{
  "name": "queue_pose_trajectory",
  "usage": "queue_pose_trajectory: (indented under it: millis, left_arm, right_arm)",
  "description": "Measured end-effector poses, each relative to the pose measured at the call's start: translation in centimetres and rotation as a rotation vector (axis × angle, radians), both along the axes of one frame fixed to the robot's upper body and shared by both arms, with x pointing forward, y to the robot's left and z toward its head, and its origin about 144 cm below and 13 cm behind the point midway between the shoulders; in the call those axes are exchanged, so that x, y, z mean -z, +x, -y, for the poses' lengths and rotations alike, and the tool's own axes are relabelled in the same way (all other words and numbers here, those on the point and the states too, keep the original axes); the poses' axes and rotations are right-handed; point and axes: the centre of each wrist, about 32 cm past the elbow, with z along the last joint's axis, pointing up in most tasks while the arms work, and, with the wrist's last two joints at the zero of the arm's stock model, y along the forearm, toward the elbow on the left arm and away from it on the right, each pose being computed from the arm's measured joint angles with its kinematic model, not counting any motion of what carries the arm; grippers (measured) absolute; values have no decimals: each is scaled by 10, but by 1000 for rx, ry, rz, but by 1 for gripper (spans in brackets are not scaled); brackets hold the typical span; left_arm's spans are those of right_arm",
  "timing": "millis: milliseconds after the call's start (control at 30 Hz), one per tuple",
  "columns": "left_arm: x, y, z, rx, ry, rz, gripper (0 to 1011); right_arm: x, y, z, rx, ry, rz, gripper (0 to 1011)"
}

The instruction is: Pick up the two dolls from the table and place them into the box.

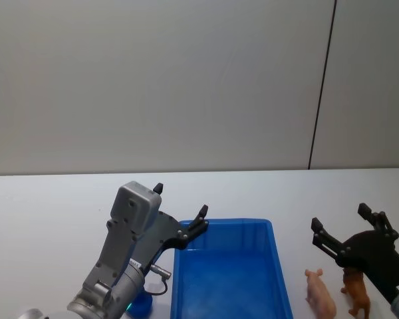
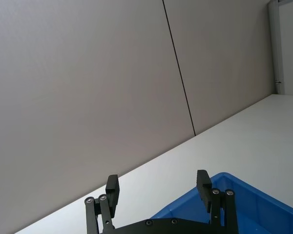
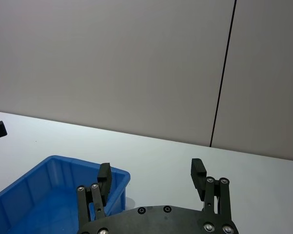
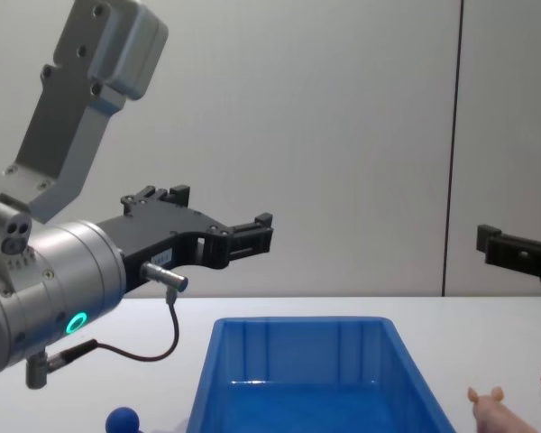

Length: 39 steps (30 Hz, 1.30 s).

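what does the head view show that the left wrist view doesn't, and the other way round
Head view adds: the open right gripper near an orange toy animal, and the blue doll, partly hidden by the left arm. Left wrist view adds: a pale frame strip where the wall ends. Shared: the open left gripper, the blue box and the dark wall seam.

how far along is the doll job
Done: nothing yet. The large bright blue plastic bin holds no doll in the part that shows.
In hand: nothing. The left gripper and right gripper hang above the table, jaws open and empty.
Left: both picks. The small pale pink pig doll sits right of the bin, and the deep blue round-headed doll sits to its left.
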Motion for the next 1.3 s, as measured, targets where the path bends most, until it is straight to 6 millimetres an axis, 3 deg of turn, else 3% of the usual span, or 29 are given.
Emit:
queue_pose_trajectory:
  millis: [1300]
  left_arm:
    - [0,0,0,0,0,0,1002]
  right_arm:
    - [0,0,0,0,0,0,1001]
